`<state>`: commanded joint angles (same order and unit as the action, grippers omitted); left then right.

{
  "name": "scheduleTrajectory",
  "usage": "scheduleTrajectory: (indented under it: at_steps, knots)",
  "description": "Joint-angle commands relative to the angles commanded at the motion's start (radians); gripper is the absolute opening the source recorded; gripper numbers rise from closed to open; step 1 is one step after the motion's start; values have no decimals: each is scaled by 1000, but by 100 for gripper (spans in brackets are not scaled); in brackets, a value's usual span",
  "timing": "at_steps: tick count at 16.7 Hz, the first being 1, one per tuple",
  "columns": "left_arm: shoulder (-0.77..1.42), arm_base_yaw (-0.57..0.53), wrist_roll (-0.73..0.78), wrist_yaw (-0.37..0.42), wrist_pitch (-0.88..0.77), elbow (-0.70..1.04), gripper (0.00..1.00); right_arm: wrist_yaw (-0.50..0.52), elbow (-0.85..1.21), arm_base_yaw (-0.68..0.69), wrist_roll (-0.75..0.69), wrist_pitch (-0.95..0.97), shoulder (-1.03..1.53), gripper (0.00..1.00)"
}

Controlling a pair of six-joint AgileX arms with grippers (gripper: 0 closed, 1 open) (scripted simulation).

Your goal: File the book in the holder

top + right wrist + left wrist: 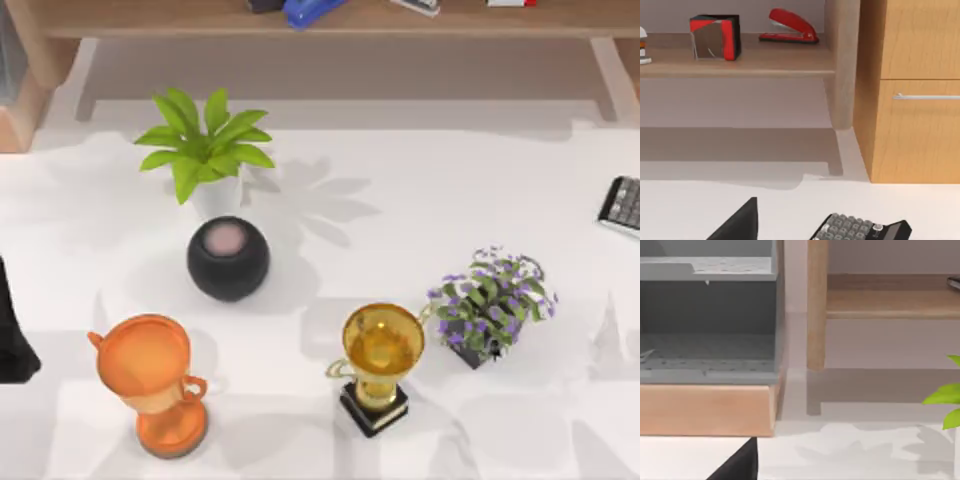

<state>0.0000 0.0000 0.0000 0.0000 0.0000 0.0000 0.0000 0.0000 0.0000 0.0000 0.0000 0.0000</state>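
The holder (18,100) stands at the table's far left corner, a light tan wooden rack cut off by the picture's edge. In the left wrist view the holder (705,410) is straight ahead, with a tan front wall and grey shelves inside. A black flat shape at the table's left edge, partly cut off, is part of my left gripper. A black wedge of my left gripper (740,466) sits low in the left wrist view, short of the holder. A matching wedge of my right gripper (740,225) shows beside a calculator (860,229).
A green plant (205,150), a black ball speaker (228,258), an orange trophy (152,375), a gold trophy (380,360) and a purple flower pot (492,305) stand mid-table. The calculator (622,205) lies at the right edge. A long wooden shelf (330,22) with a blue object runs along the back.
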Motion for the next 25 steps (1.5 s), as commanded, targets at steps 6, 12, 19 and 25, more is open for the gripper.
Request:
scheduleTrajectory:
  at_steps: [6, 12, 19, 25]
  knots:
    - [99, -37, -1, -26, -3, 103, 100, 0, 0, 0, 0, 0, 0, 100]
    - [525, -163, 1, -140, -27, 552, 100, 0, 0, 0, 0, 0, 0, 100]
    - [1220, -351, 6, -325, -72, 1294, 100, 0, 0, 0, 0, 0, 0, 100]
    - [1750, -494, 10, -461, -105, 1865, 100, 0, 0, 0, 0, 0, 0, 100]
